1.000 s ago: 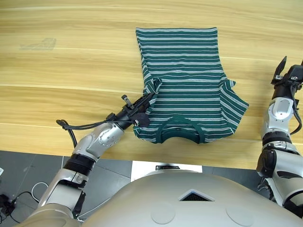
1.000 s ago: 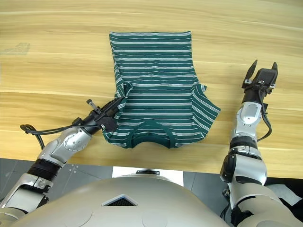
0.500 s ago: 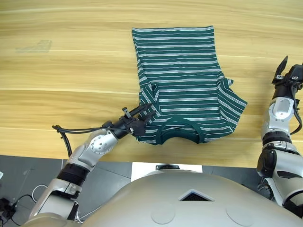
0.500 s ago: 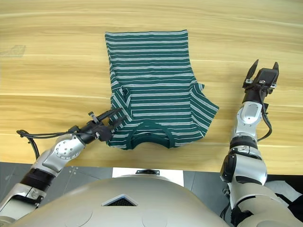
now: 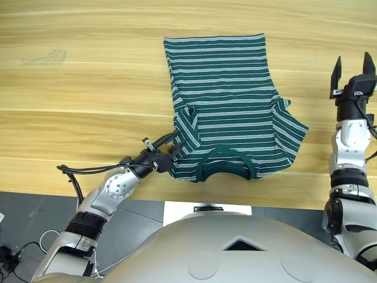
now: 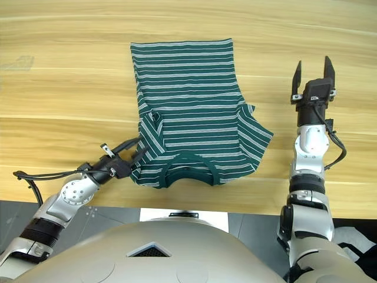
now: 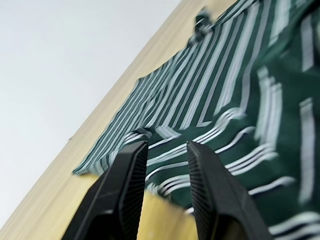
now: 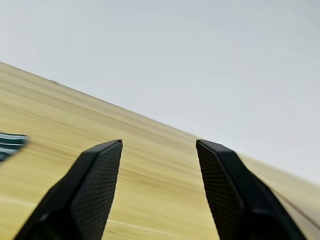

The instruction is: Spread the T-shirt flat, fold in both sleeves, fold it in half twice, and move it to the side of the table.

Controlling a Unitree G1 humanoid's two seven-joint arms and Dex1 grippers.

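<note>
Wooden table, striped T-shirt, black cable nearby

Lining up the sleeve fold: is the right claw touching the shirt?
Apart. The right eye view shows bare table between the open right claw and the shirt.

Left arm low, crossing the near edge of the bench, forearm angled in toward the bench middle. Left gripper close to that near edge, fingers slightly parted, nothing between them. Right arm over the bench's right side, forearm running straight toward the far edge. Right gripper with fingers spread wide, empty, tips pointing at the far edge.
</note>
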